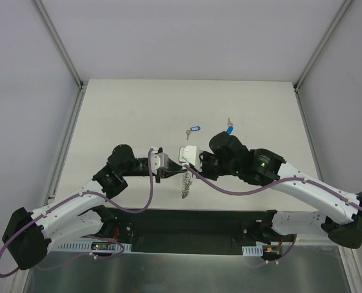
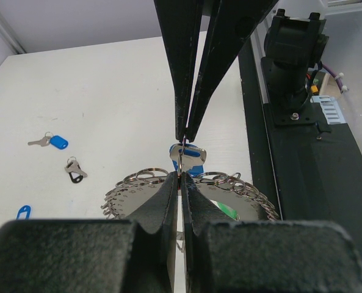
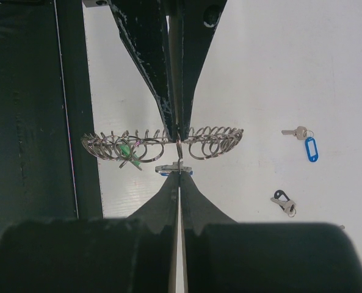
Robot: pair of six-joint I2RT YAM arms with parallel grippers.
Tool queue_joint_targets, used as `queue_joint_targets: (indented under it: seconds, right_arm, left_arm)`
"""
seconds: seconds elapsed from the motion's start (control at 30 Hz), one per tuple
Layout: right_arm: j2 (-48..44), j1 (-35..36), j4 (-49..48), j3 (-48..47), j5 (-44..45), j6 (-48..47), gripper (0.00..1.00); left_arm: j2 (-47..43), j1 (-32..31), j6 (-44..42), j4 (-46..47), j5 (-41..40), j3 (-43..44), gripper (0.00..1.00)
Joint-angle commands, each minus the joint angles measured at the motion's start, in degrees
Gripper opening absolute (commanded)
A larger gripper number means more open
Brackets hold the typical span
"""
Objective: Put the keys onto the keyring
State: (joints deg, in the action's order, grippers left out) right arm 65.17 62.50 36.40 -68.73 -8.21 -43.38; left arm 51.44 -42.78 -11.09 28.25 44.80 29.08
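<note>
We recorded the keyring (image 3: 162, 144) held between the two grippers over the near part of the table (image 1: 119, 110), just beyond the black base strip (image 1: 193, 223). As far as we could judge, it was clear of the surface. From the right wrist it showed edge-on, as a thin band with its long axis running left to right across the view. The green spot (image 3: 129, 150) sat left of centre. From above it also read edge-on, with its long axis running roughly from the near edge towards the far side, slightly slanted. From the left wrist we saw its broad face, the lower part hidden behind the fingers. Small wire loops (image 2: 145, 177) stood all round its rim.

The left gripper (image 2: 179, 178) had its jaws pressed together on the keyring's rim at mid-span. The right gripper (image 3: 179, 176) also had its jaws pressed together, pinching the blue-tagged key (image 2: 190, 157) by its thin wire loop. The tag hung just beside the keyring's rim. We could not tell whether that loop was threaded onto the keyring.

On the table, well apart from the keyring, lay a second blue-tagged key (image 2: 57, 142), a dark-tagged key (image 2: 76, 173) near it, and a third blue tag (image 2: 23, 212) at the edge of the view.

Both arms reached in from their own sides with forearms low and wrists turned inward. The two pairs of fingertips met tip to tip, nearly in one line.
</note>
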Motion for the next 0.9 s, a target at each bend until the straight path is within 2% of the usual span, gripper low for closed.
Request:
queue_joint_targets:
  seconds: [0.0, 0.87]
  right_arm:
    - [-0.2, 0.2, -0.3, -0.4, -0.1, -0.9, 0.01]
    - [-0.1, 0.2, -0.1, -0.3, -0.1, -0.7, 0.01]
  left_arm:
    - [0.1, -0.5, 0.5, 4.4, 2.4, 1.4, 0.0]
    - [0.1, -0.5, 0.5, 4.0, 2.9, 1.8, 0.0]
